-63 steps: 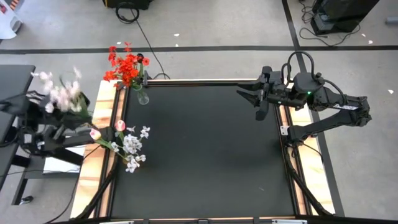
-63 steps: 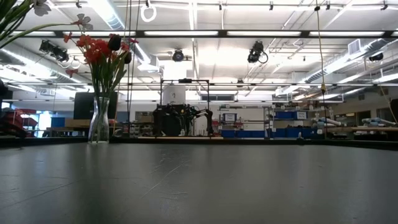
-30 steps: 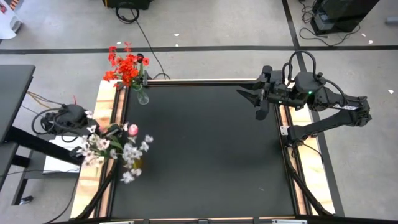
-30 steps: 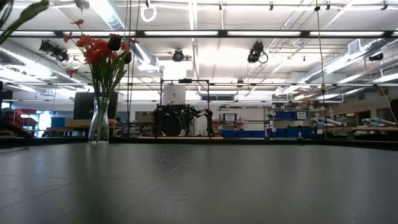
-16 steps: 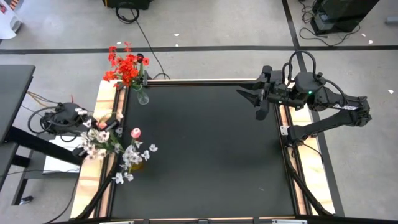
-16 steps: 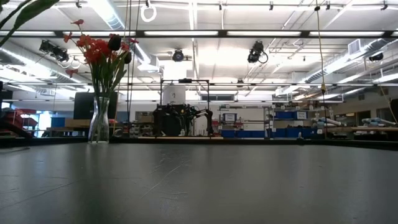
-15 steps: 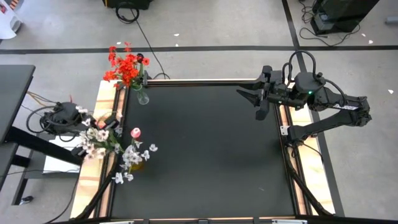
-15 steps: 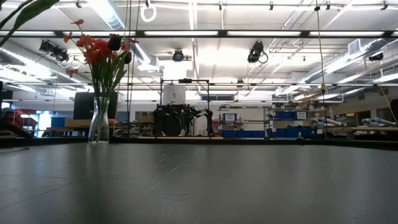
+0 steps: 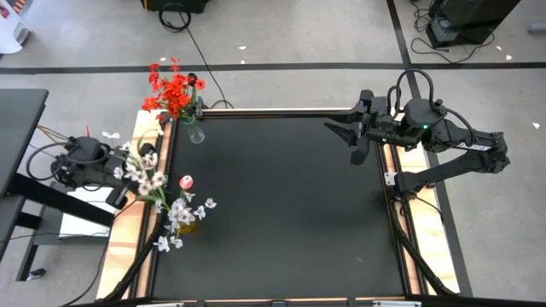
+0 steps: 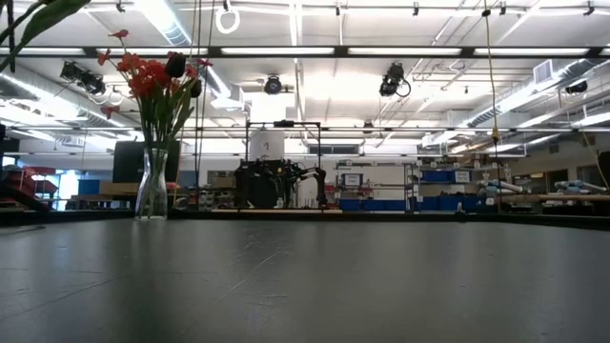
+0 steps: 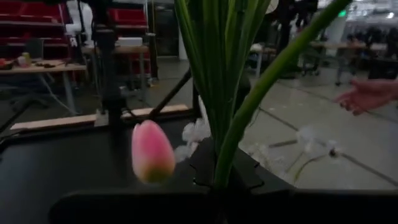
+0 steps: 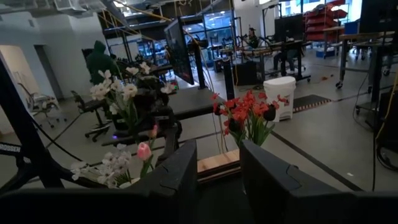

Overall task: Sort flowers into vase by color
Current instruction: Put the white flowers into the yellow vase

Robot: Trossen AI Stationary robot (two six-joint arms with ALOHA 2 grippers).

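My left gripper point(image 9: 119, 183) stands beside the table's left edge, shut on a bunch of flowers point(image 9: 141, 169): green stems and leaves point(image 11: 217, 74) topped with white sprays point(image 12: 118, 87). Just past it, over the table's left edge, are a pink tulip point(image 9: 185, 182) and lower white sprays point(image 9: 183, 213). I cannot tell what these rest on. The red flowers point(image 9: 175, 92) stand in a glass vase point(image 10: 152, 186) at the far left corner. My right gripper point(image 9: 341, 136) hangs open near the far right corner, with nothing between its fingers point(image 12: 180, 177). My left gripper holds the bunch by the lower part of its green stems point(image 11: 221, 177). It comes level from the table's left side, and the fingers lie across the stems. The gripper's own dark body hides the place of contact. The stems stand up from the fingers, clear of the table.
The black table top point(image 9: 290, 205) stretches between the two arms. A person's hand point(image 11: 367, 96) shows in the room beyond the table, and a person in a green hood point(image 12: 99, 59) stands farther back. A cable point(image 9: 200, 64) runs on the floor behind the vase.
My left gripper has turned where it stands. The white blossoms of its bunch have swung toward the table's far edge. The pink tulip and the lower white sprays have stayed almost where they were. My right arm has kept still.
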